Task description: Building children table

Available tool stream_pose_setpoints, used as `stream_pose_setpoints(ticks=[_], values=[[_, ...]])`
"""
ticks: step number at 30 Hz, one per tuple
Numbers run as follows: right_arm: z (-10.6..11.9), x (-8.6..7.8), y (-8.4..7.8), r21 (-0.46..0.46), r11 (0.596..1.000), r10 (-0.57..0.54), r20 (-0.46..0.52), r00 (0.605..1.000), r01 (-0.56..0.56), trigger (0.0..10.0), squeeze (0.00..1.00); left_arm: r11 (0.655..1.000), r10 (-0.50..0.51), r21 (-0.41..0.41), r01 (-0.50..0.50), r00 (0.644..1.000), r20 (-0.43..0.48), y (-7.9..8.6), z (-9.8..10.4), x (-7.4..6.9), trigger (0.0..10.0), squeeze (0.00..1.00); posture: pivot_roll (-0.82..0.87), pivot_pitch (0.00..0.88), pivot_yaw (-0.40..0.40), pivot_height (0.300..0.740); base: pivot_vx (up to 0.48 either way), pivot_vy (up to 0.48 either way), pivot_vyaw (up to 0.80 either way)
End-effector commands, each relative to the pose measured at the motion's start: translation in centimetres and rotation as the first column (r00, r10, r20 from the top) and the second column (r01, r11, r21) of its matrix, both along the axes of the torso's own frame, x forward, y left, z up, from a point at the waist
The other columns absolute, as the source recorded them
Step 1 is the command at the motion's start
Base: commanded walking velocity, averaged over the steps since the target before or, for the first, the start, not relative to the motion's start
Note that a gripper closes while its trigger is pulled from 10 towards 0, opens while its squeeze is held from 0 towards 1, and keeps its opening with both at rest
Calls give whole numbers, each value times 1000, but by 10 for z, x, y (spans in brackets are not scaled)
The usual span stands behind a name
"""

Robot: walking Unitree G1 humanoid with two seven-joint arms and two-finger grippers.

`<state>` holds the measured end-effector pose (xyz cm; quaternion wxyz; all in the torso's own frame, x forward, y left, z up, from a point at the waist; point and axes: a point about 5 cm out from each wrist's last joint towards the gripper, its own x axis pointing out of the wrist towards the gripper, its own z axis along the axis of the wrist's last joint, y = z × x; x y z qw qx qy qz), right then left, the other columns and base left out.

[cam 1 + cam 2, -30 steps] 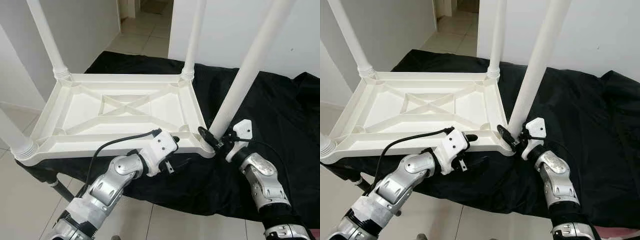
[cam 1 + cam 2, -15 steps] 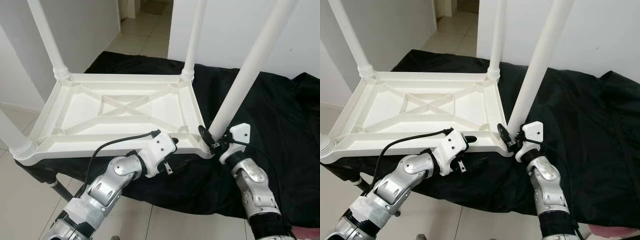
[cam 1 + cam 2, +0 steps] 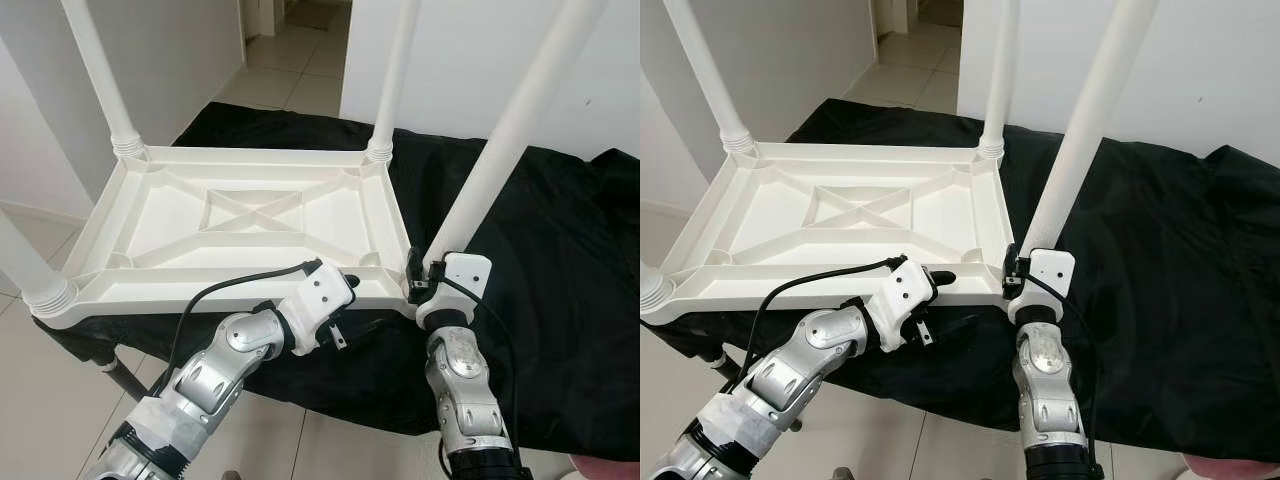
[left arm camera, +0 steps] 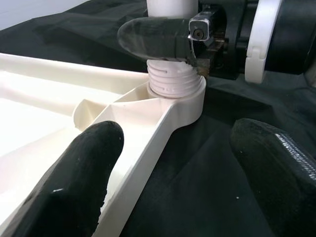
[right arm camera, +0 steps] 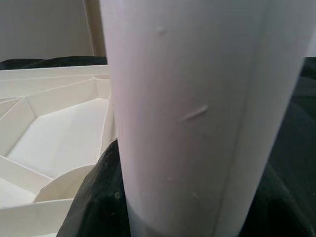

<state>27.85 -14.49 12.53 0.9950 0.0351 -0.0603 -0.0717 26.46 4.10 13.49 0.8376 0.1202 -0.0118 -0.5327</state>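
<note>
1. While the white tabletop (image 3: pixel 240 225) lies upside down on the black-draped surface (image 3: pixel 560 240), its ribbed underside faces up so the leg sockets can be reached — three legs stand in the other corners, and the near-right leg (image 3: pixel 500 150) rises at a slant from its corner collar (image 4: pixel 174 89).

2. Right pincer (image 3: pixel 418 283) is clenched on that near-right leg just above the threaded collar. One black finger (image 4: pixel 158 35) wraps across the leg's base in the left wrist view, and in the right wrist view the leg sits hard against the camera. A grip this low looks chosen for turning or seating the leg into the socket.

3. Left pincer (image 3: pixel 940 285) sits at the tabletop's near edge, beside that same corner, fingers (image 4: pixel 81 168) spread apart. One is over the ribbed inside, the other over the black cloth, straddling the rim without gripping it. My read: it is there to steady the tabletop against twisting while the leg is worked.

4. The leg leans away from the tabletop's centre rather than standing plumb like the far-right leg (image 3: pixel 392 75) — so it seems not fully seated, and this fourth leg looks like the last step.
</note>
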Motion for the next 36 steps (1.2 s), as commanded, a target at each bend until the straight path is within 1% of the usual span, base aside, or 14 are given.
stream_pose_setpoints(ticks=[1, 7, 12, 13, 14, 15, 18, 23, 25, 28, 29, 32, 33, 36], values=[[-19, -6, 2, 41, 999, -20, -100, 995, 24, 10000, 0, 992, -123, 21, 124, 992, -34, -3, -3, -8, 10000, 0, -47, 0, -27, 740, 0, 0, 0], [-14, -4, -1, 8, 1000, 0, -83, 997, 1, 10000, 0, 993, -111, 23, 112, 993, -26, -1, -3, -5, 10000, 0, -45, 0, -36, 740, 0, 0, 0], [-15, -3, -4, -28, 999, 16, -84, 996, -19, 10000, 0, 996, -90, 7, 91, 996, -21, -1, -1, -3, 10000, 0, -43, 0, -41, 740, 0, 0, 0], [-14, -4, -6, -26, 999, 33, -76, 997, -35, 10000, 776, 996, -86, 2, 86, 996, -18, -1, -1, -3, 10000, 0, -41, 0, -44, 740, 0, 0, 0], [-14, -4, -6, -26, 999, 33, -76, 997, -35, 10000, 776, 996, -86, 2, 86, 996, -18, -1, -1, -3, 10000, 0, -41, 0, -44, 740, 0, 0, 0], [-14, -4, -7, -20, 998, 57, -65, 996, -58, 10000, 1000, 997, -77, 2, 77, 997, -9, -1, -1, -2, 10000, 0, -41, 0, -43, 740, 0, 0, 0], [-12, -5, -11, -22, 996, 80, -43, 996, -81, 10000, 1000, 998, -61, 20, 61, 998, 20, -1, -1, 0, 10000, 0, -45, 0, -39, 740, 0, 0, 0], [-9, -5, -14, -18, 995, 99, -17, 995, -99, 10000, 1000, 999, -46, 11, 46, 999, 13, 0, -2, 1, 10000, 0, -47, 0, -39, 740, 0, 0, 0], [-7, -7, -19, -17, 992, 123, 12, 992, -122, 10000, 1000, 999, -34, 0, 34, 999, 0, 1, -3, -1, 10000, 0, -48, 0, -37, 740, 0, 0, 0], [-6, -7, -23, -28, 988, 151, 24, 988, -150, 10000, 1000, 1000, -26, 3, 26, 1000, -11, 1, -5, -2, 10000, 0, -47, 0, -36, 740, 0, 0, 0], [-7, -7, -25, -25, 985, 174, 26, 984, -173, 10000, 553, 1000, -18, 3, 18, 1000, -24, 1, -6, -2, 10000, 0, -48, 0, -35, 740, 0, 0, 0], [-7, -7, -26, -22, 982, 189, 28, 982, -188, 10000, 553, 1000, -13, 3, 13, 999, -33, 1, -7, -2, 10000, 0, -48, 0, -35, 740, 0, 0, 0], [-7, -7, -29, -28, 975, 221, 36, 975, -220, 10000, 0, 1000, -6, -4, 6, 998, -61, 0, -7, -1, 10000, 0, -50, 0, -32, 740, 0, 0, 0], [-5, -4, -35, -61, 951, 305, 51, 951, -302, 10000, 0, 1000, 2, -2, -2, 994, -106, -1, -8, 2, 10000, 0, -57, 0, -22, 740, 0, 0, 0]])
